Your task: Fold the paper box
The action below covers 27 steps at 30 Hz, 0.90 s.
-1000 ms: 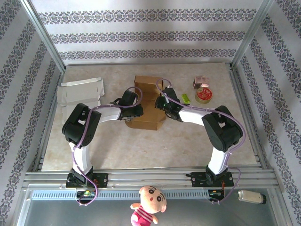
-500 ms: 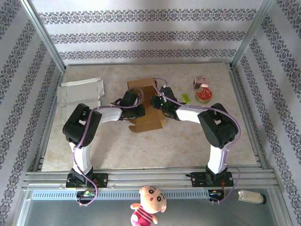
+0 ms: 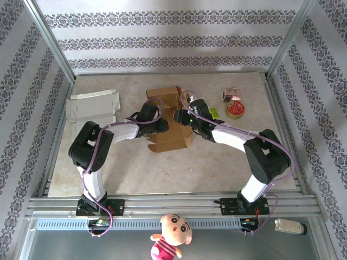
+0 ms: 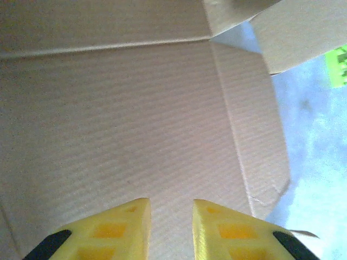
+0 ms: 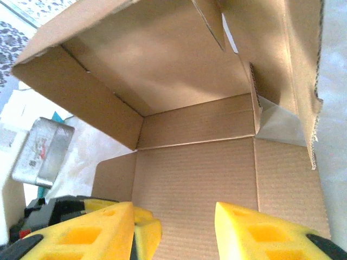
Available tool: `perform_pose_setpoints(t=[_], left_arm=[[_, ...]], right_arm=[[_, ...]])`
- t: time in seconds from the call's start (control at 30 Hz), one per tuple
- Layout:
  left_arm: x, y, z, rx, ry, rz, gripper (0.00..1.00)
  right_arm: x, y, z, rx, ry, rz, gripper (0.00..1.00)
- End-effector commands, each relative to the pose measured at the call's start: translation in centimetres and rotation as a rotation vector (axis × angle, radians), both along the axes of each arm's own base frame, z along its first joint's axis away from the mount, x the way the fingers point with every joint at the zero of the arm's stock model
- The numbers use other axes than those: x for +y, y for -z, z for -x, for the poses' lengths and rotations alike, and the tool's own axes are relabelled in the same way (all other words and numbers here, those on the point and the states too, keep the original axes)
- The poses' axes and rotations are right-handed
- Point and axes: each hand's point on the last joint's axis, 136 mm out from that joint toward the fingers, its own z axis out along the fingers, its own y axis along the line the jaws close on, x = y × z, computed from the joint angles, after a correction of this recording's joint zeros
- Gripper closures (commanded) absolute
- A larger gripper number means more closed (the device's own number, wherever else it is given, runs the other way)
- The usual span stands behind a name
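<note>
While paper box (image 3: 168,132) lies between and beneath both | left hand (image 4: 171,206) narrowly parted, empty | right hand (image 5: 173,211) wider, empty

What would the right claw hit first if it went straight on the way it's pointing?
Probably the cardboard box: the right claw points into its open inside, at the flat inner panel, though depth is unclear.

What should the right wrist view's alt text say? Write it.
A brown corrugated cardboard box, partly folded with its far wall raised, lies open toward the camera. The yellow fingers of the right gripper stand apart over its floor, holding nothing.
</note>
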Motion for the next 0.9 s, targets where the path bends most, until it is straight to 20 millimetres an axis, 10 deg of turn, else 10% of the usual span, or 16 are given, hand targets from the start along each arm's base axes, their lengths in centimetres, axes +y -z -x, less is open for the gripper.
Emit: perform_pose_setpoints(t=[0.0,0.3,0.57,0.87], left_arm=[[0.3,-4.7,0.5,-0.089,-0.014,0.023,0.73],[7.4,-15.8,-0.2,-0.267,-0.204,-0.102,0.59],[13.4,-15.9,-5.1,-0.149,-0.263,0.014,0.39],[11.3,-14.5,-8.2,-0.129,-0.176,0.159,0.19]], right_arm=[[-0.7,-3.5,1.1,-0.084,-0.057,-0.016,0.53],[-7.9,-7.9,-2.3,-0.348,-0.167,0.125,0.44],[-9.8,-6.2,-7.2,-0.485,-0.448,0.208,0.42],[-8.5,-1.0,-8.4,-0.600,-0.727,0.597,0.39]])
